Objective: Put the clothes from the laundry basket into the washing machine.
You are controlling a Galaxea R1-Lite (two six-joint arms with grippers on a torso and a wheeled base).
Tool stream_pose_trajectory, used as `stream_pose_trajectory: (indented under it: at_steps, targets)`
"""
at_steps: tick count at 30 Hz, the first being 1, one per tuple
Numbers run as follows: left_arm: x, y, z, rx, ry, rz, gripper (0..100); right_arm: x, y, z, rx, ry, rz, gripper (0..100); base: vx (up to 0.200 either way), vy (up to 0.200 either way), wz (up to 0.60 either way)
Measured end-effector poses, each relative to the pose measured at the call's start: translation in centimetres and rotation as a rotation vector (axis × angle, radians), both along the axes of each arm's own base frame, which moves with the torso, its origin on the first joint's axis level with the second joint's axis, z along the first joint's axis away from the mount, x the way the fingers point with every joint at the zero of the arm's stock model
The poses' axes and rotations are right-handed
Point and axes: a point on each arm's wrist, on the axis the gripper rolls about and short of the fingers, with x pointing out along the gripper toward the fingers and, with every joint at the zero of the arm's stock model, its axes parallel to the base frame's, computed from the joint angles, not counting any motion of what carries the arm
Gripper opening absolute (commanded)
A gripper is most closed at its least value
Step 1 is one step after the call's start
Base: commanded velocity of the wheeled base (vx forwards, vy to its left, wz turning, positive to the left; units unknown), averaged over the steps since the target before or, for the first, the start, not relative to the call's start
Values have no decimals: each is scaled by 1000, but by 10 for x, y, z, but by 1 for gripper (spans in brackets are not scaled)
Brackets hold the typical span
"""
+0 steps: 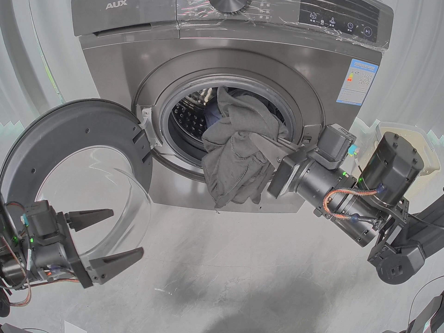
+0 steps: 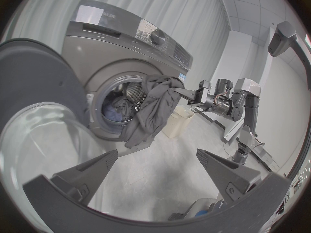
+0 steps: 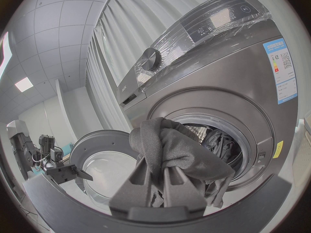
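A grey washing machine [image 1: 115, 56] stands in front of me, its round door [image 1: 69, 130] swung wide to the left. My right gripper [image 1: 260, 143] is shut on a dark grey garment [image 1: 233, 153], held at the drum mouth; the cloth hangs over the lower rim and down the front panel. The same garment [image 3: 181, 152] bunches between the closed fingers in the right wrist view. More clothes [image 2: 113, 110] lie inside the drum. My left gripper [image 1: 127, 234] is open and holds nothing, low at the left in front of the door glass. A white laundry basket [image 1: 416, 137] sits right of the machine.
Bare grey floor [image 1: 222, 264] stretches in front of the machine. White curtains [image 1: 27, 47] hang behind it. The open door takes up the space to the left of the drum.
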Motion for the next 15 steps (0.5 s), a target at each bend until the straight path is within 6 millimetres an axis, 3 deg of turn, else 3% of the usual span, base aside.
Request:
stream_pose_trajectory:
  at_steps: [15]
  targets:
    - [65,-58,1,-46,-5,-95,100,4,1,-1,4,4,-11,0,0,0,0]
